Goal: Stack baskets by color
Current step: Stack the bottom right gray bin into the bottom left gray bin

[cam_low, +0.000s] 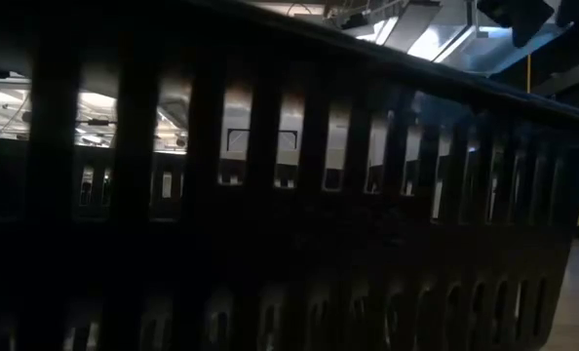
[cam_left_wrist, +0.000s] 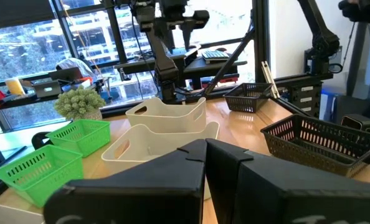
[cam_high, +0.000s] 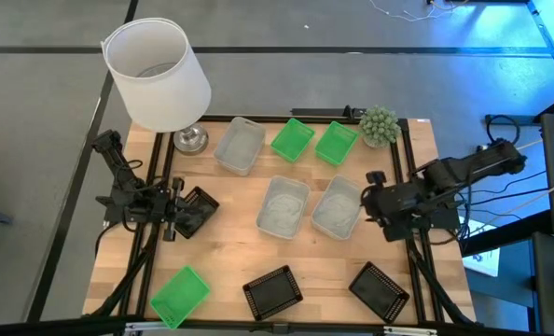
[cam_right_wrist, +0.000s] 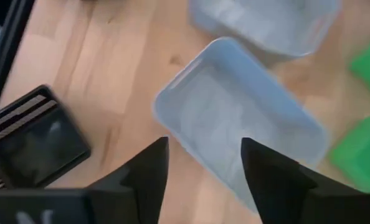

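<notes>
Right hand (cam_right_wrist: 203, 168) hangs open and empty over a grey-white basket (cam_right_wrist: 238, 118); it's light, slippery plastic, so pinch 1 rim. Left hand (cam_high: 172, 217) is shut and empty above a black basket (cam_high: 195, 211).

The premises were a robotics laboratory or research workshop. A wooden counter (cam_high: 258, 252) stood inside a black metal frame (cam_high: 408, 177), with a dark robot arm (cam_high: 463, 177) mounted at each side and loose cables (cam_high: 529, 201) trailing over the grey floor to the right. Beyond the counter, the left wrist view showed large windows (cam_left_wrist: 42, 43), cluttered work desks (cam_left_wrist: 42, 87) and further black stands (cam_left_wrist: 322, 43). A white lampshade (cam_high: 156, 75) served as a prop.
</notes>
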{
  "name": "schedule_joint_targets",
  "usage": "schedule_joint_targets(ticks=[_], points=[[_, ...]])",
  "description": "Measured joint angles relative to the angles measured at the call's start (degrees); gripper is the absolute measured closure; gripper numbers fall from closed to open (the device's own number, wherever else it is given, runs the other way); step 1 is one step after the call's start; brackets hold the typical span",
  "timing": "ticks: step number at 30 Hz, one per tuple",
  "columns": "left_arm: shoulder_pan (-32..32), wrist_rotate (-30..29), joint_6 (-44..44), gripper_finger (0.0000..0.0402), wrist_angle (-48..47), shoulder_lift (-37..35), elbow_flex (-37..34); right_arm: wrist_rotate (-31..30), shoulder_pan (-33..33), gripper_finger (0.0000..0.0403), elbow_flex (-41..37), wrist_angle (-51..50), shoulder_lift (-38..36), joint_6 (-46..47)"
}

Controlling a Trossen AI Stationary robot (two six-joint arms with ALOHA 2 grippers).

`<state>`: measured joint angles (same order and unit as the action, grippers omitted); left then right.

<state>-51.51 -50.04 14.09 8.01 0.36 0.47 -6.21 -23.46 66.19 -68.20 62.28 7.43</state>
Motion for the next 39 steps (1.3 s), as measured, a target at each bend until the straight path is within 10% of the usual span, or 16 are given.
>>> schedule_joint_targets(ticks=[14,39], points=[[0.00,-0.02,0.00,0.0401,0.00,0.00,-0.01,6.79,0.44,0.0194,-0.11,3.34,14.16,5.64],[0.00,0.48,0.04,0.0401,0.28,0.00,0.00,0.71,3.14,0.0194,-0.11,15.60,34.04,16.49]])
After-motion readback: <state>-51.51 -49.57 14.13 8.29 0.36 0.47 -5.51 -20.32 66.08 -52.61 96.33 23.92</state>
